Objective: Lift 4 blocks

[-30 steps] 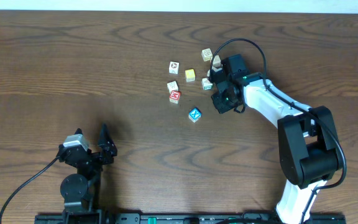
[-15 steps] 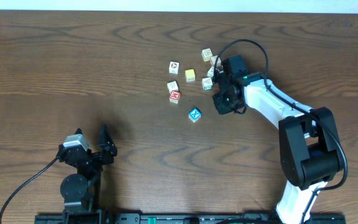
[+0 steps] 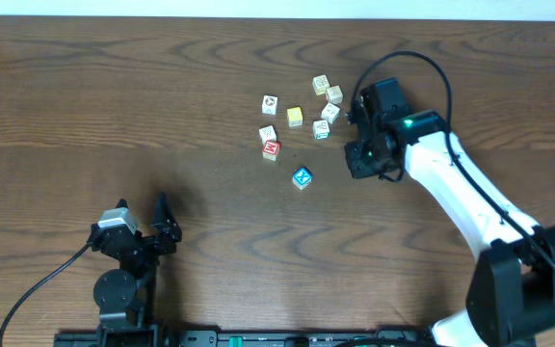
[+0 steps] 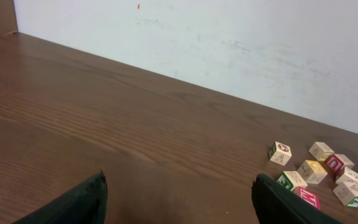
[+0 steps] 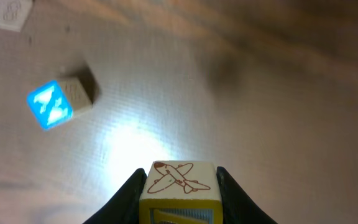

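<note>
Fingers of the right gripper [image 5: 179, 190] were clenched on a pale cube [image 5: 180, 177] with a reddish airplane outline on its top face. One finger pressed each side of it, low in the middle of the right wrist frame, and it looked raised above the table [image 5: 278, 93]. I saw the blue cube [image 5: 51, 102] lying on the wood at the left of that frame, well apart from the held one. In the overhead frame the red cube [image 3: 272, 148] and yellow cube [image 3: 295, 117] sat among the loose scatter at upper centre, left of the right arm [image 3: 451, 183]. The left gripper [image 4: 179, 202] rested at lower left, fingers spread wide, holding nothing.
</note>
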Available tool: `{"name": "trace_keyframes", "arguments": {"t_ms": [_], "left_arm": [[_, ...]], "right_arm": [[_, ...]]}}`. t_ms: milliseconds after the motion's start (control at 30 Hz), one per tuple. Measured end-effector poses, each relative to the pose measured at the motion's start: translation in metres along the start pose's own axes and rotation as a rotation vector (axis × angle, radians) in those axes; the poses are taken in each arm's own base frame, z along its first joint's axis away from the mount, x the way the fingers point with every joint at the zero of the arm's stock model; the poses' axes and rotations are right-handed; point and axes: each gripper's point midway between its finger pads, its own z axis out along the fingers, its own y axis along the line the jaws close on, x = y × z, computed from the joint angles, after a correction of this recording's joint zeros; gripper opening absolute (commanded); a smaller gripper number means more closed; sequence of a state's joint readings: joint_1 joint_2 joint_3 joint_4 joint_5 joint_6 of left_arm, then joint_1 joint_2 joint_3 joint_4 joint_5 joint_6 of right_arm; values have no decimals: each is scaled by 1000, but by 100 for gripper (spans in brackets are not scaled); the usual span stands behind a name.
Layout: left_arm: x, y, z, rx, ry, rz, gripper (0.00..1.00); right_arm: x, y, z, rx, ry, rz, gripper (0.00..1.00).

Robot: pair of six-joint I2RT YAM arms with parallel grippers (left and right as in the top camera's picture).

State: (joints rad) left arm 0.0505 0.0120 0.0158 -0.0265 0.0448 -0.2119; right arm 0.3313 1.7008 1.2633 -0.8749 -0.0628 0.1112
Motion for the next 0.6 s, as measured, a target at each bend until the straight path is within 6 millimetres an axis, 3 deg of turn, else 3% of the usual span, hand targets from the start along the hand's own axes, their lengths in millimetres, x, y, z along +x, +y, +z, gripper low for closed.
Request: {"name": "trace_keyframes", "arguments": {"t_ms": [233,400,600], "left_arm": [[0,0,0,0,0,0,75],[0,0,0,0,0,0,75],[0,0,0,0,0,0,75]], "right_arm": [[17,3,-3,54,40,52,11],[41,22,25,93,50,49,13],[86,41,57,120,83,117,12]]}}
